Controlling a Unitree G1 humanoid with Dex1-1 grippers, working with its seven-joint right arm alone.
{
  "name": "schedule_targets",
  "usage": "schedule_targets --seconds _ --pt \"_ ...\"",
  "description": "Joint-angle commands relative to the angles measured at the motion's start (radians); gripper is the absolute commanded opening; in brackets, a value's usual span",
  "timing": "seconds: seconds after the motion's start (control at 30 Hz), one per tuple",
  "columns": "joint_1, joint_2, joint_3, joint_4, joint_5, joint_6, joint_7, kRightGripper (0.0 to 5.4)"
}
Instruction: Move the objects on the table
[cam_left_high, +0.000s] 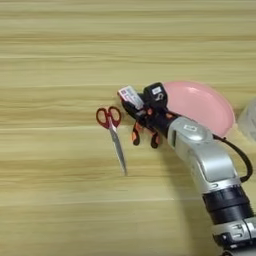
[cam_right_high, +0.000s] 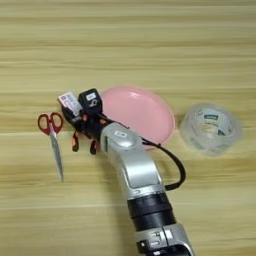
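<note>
Presently, the right gripper (cam_right_high: 80, 117) sits over the pliers (cam_right_high: 82, 142) and box (cam_right_high: 69, 102) at the plate's (cam_right_high: 142, 112) left rim; jaws' state cannot be told. Scissors (cam_right_high: 52, 137) lie left, tape (cam_right_high: 211, 129) right, on the tabletop (cam_right_high: 128, 45).

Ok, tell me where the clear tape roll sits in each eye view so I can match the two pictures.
Left eye view: the clear tape roll is cut off at the right edge, only a sliver showing, right of the pink plate.
Right eye view: it shows whole, right of centre, just right of the plate and apart from it.
Shared landmark: the red-handled scissors lying left of the plate.
</note>
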Motion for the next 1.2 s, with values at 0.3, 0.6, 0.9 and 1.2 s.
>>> schedule_targets --seconds 0.3,0.6,0.9,1.2 --pt "-0.064 0.099 0.177 0.019 -0.029 -0.003 0.034 2.1" --pt "-0.053 0.149 0.257 0.064 -0.046 -0.004 0.046 2.1" --pt "-0.056 0.166 0.281 0.157 -0.065 -0.035 0.052 2.1" --pt "-0.058 0.172 0.273 0.205 -0.107 -0.121 0.024 2.8"
